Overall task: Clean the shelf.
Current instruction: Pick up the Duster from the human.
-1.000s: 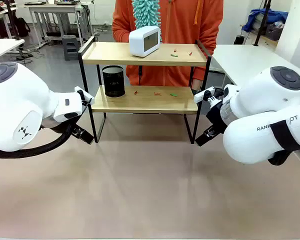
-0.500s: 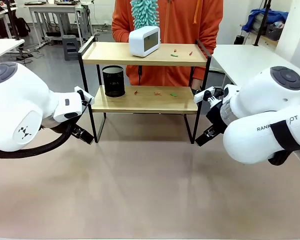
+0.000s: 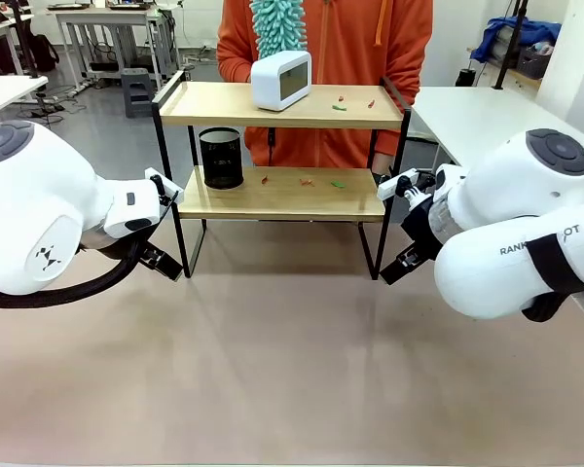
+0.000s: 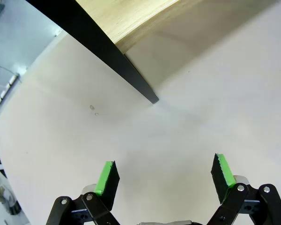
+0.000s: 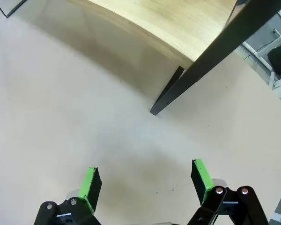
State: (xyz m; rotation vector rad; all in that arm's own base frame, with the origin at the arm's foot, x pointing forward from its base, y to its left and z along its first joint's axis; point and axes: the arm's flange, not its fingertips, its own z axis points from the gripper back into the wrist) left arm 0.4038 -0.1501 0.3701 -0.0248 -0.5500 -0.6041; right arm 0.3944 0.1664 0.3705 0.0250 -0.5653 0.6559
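Shelf (image 3: 224,104): two wooden boards in a black frame, standing at the far middle of the table (image 3: 273,370), between the two arms.
Top board: small white screen device (image 3: 281,80) near the middle; red and green scraps (image 3: 340,108) to its right.
Lower board: black mesh cup (image 3: 221,158) at the left end; coloured bits (image 3: 337,183) (red, orange, green) toward the right.
Person (image 3: 370,49): orange hoodie, just behind the shelf, with a teal fluffy duster (image 3: 277,24) above the screen device.
Left gripper (image 4: 164,161): jaws spread wide, empty, over bare table near the near-left leg (image 4: 131,77).
Right gripper (image 5: 145,166): likewise released and empty, near the near-right leg.
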